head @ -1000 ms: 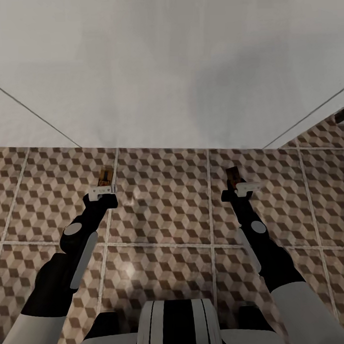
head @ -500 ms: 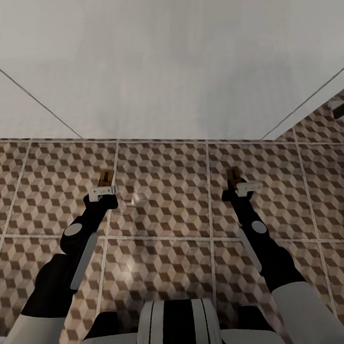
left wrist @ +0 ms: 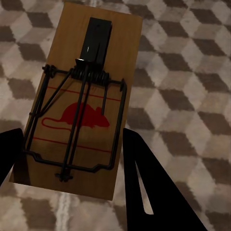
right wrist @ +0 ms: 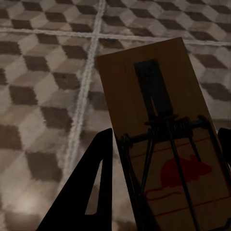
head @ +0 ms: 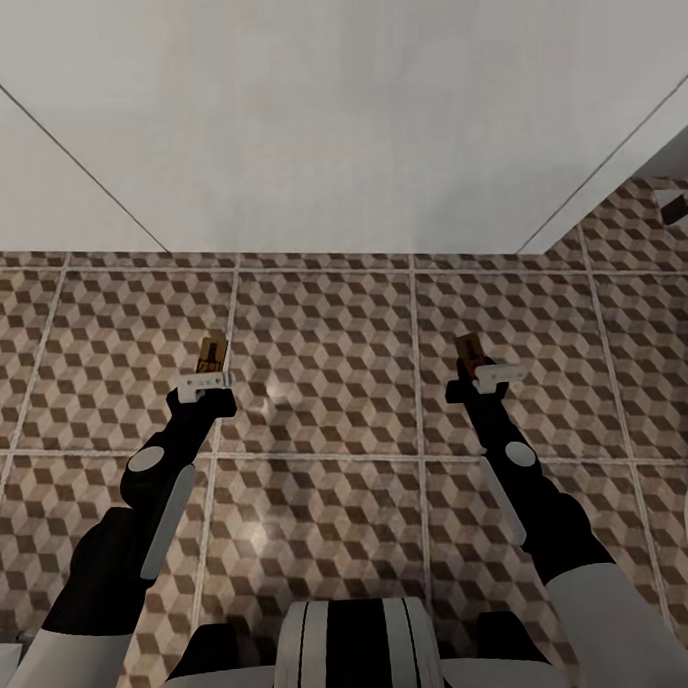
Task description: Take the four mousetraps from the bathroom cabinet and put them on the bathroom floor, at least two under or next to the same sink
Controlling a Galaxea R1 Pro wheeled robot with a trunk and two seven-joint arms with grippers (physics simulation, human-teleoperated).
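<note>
right trap [right wrist: 166,139] cut off by the frame edge, dark object [head: 681,205] at far right clipped and unidentifiable, left fingers [left wrist: 144,187] partly cropped

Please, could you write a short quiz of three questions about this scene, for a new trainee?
1. True or false: the left pincer holds a mousetrap.
2. What does the right pincer hold? A) a sponge B) a second mousetrap C) nothing
3. Fill in: the red mark on each trap has the shape of a ____.

Key: 1 true; 2 B; 3 mouse.
</note>
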